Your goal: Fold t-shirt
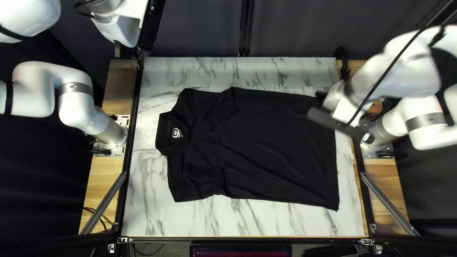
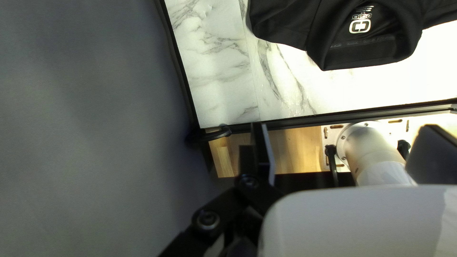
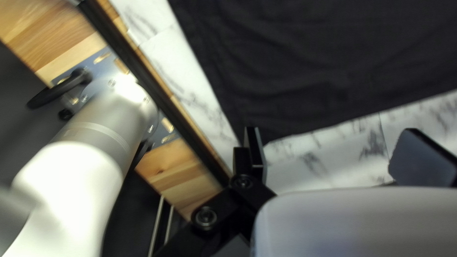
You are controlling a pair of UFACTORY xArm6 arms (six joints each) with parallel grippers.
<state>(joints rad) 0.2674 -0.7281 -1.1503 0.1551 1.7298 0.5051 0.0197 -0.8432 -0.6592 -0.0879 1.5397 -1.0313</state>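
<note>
- Presently, black t-shirt [image 1: 271,147] lay flat on table [image 1: 247,226], collar [image 1: 163,131] toward left arm [image 1: 76,104], hem [image 1: 336,171] toward right arm [image 1: 421,114].
- Right gripper [image 3: 333,131], nearer, stood open; far hem corner [image 3: 243,114] lay ahead.
- Left gripper [image 2: 343,127] stood open, apart from collar.

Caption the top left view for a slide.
Black shirt laid out unfolded on a marble-patterned tabletop, its collar toward the left arm's base.
</note>
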